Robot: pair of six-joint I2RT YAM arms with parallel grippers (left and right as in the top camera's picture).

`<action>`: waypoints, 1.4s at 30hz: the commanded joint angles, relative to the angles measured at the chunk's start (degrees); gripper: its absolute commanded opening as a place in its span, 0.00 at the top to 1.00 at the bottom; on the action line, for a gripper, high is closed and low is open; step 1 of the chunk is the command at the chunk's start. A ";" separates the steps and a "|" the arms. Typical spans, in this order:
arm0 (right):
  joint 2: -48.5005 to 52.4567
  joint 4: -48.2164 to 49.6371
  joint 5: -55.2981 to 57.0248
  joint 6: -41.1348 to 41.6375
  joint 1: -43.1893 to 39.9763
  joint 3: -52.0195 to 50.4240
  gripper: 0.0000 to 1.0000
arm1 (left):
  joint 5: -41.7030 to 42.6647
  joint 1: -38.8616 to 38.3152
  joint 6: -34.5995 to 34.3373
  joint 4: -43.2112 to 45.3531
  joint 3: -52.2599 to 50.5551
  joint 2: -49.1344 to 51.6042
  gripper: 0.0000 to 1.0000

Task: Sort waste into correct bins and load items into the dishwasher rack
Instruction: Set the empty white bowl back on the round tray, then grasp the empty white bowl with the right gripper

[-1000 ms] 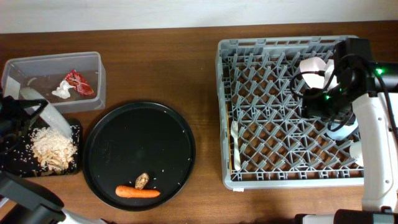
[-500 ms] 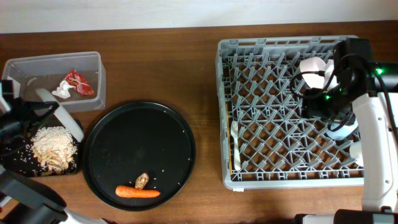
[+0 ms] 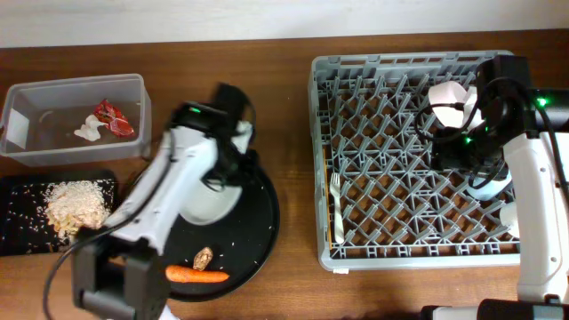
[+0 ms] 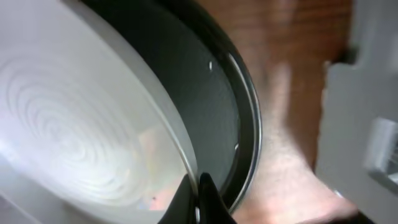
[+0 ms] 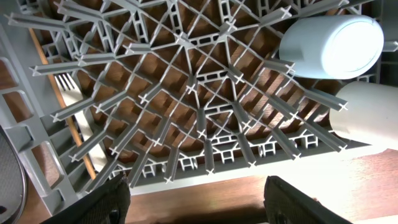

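Observation:
My left gripper (image 4: 196, 194) is shut on the rim of the white shallow bowl (image 4: 74, 124) and holds it over the round black tray (image 3: 253, 231); overhead the gripper (image 3: 229, 169) and the bowl (image 3: 209, 197) sit near the tray's top. My right gripper (image 5: 202, 205) is open and empty, hovering over the grey dishwasher rack (image 3: 356, 71) at its right side (image 3: 471, 142). The rack holds the white fork (image 3: 336, 209), the smaller white bowl (image 3: 447, 102), the light blue cup (image 5: 329, 46) and the cream-white cup (image 5: 367, 115). The carrot (image 3: 196, 275) and the brown lump (image 3: 203, 258) lie on the round tray.
The clear tub (image 3: 53, 93) at the back left holds the red-and-white wrapper (image 3: 114, 117) and the white paper scrap (image 3: 89, 132). The shallow black tray (image 3: 18, 191) at the left edge holds the beige food scraps (image 3: 76, 209). Bare wood separates round tray and rack.
My left arm has swung right from the shallow black tray to above the round tray, carrying the white shallow bowl. The right arm has not moved.

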 commanded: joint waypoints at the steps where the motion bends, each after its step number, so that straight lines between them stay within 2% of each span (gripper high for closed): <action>1: 0.09 -0.48 0.63 -0.24 -0.42 0.04 0.28 | -3.56 -3.48 -7.06 1.66 -2.71 2.03 1.00; 2: 0.09 -0.46 0.61 -0.24 -0.42 0.04 0.27 | -3.65 -4.24 -6.99 1.64 -2.71 2.16 0.94; 3: 0.09 -0.44 0.39 -0.24 -0.42 0.04 0.27 | -3.54 -4.31 -7.02 1.55 -2.62 2.12 0.72; 5: 0.09 -0.35 -1.53 -0.37 -0.42 0.04 0.23 | -3.61 -3.48 -6.62 -0.61 -1.16 2.01 0.52; 6: 0.09 -0.09 -3.08 -1.18 -0.39 0.07 0.22 | -3.61 -2.34 -4.63 -2.54 0.63 1.88 0.48; 9: 0.07 1.31 -8.76 -1.36 2.64 1.22 0.22 | -3.65 3.41 -1.77 -8.24 6.54 -0.52 0.46; 11: 0.07 4.55 -12.13 -1.29 10.03 3.39 0.22 | -3.61 10.49 -1.88 -10.73 9.49 -4.15 0.45; 12: 0.09 7.91 -12.48 -0.61 15.82 3.87 0.21 | -3.63 15.69 -2.47 -10.95 9.66 -6.73 0.39; 14: 0.79 14.34 -12.70 0.50 25.59 3.80 0.22 | -3.63 26.16 -2.45 -12.15 9.66 -9.92 0.32; 16: 3.65 19.52 -12.46 0.76 35.12 3.80 0.22 | -3.48 35.08 -2.71 -14.21 9.66 -10.54 0.32; 18: 9.20 23.61 -10.93 4.81 42.60 3.80 0.21 | -3.39 41.57 -2.71 -15.74 9.64 -10.51 0.32; 21: 20.59 28.57 -10.49 10.23 49.13 3.80 0.22 | -3.37 45.42 -3.13 -15.41 9.64 -10.51 0.32; 24: 29.55 30.05 -8.44 17.25 50.23 3.80 0.25 | -3.39 45.97 -3.13 -15.34 9.64 -10.51 0.32; 28: 36.13 31.12 -9.07 18.58 50.23 3.78 0.27 | -3.39 45.97 -3.13 -15.19 9.64 -10.51 0.32; 30: 39.58 31.78 -11.23 20.70 50.25 3.76 0.36 | -3.37 45.97 -3.10 -15.19 9.64 -10.51 0.31; 33: 40.41 32.87 -12.04 20.70 50.23 3.76 0.64 | -3.37 45.97 -3.10 -15.21 9.64 -10.51 0.32; 37: 40.41 33.09 -12.04 23.54 50.25 3.34 0.69 | -3.39 45.97 -3.10 -15.23 9.64 -10.51 0.32; 40: 40.41 33.09 -11.82 29.51 50.23 2.16 0.87 | -3.34 45.97 -3.13 -15.37 9.64 -10.51 0.31; 42: 40.28 33.94 -11.87 29.64 50.16 2.47 0.95 | -3.37 45.97 -3.10 -15.39 9.64 -10.51 0.31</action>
